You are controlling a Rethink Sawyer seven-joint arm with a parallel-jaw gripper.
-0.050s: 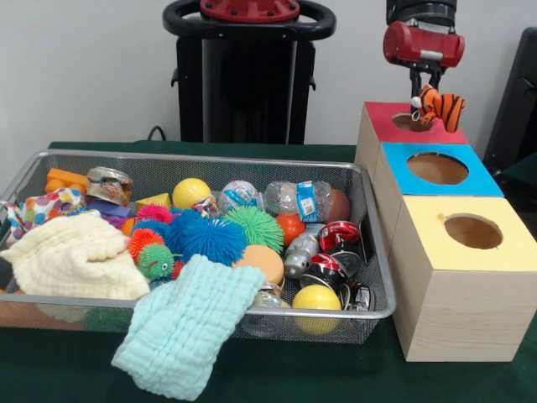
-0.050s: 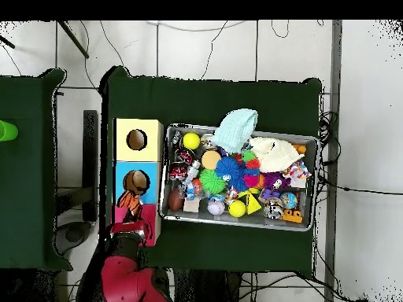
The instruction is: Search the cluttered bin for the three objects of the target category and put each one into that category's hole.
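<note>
An orange, black-striped plush tiger (image 1: 441, 106) hangs just above the round hole (image 1: 409, 122) in the red-topped box (image 1: 386, 113), at the hole's right edge. My gripper (image 1: 417, 94) comes down from above and is shut on the toy's head end. In the overhead view the plush tiger (image 2: 131, 203) lies across the border of the blue and red boxes, with the red arm (image 2: 130, 271) below it. The wire mesh bin (image 1: 201, 156) is full of mixed toys, balls, cans and cloths.
A blue-topped box (image 1: 470, 180) and a yellow-topped box (image 1: 516, 248) stand in line with the red one, right of the bin. A mint cloth (image 1: 189, 327) hangs over the bin's front rim. A cream cloth (image 1: 71, 260) covers the bin's left end.
</note>
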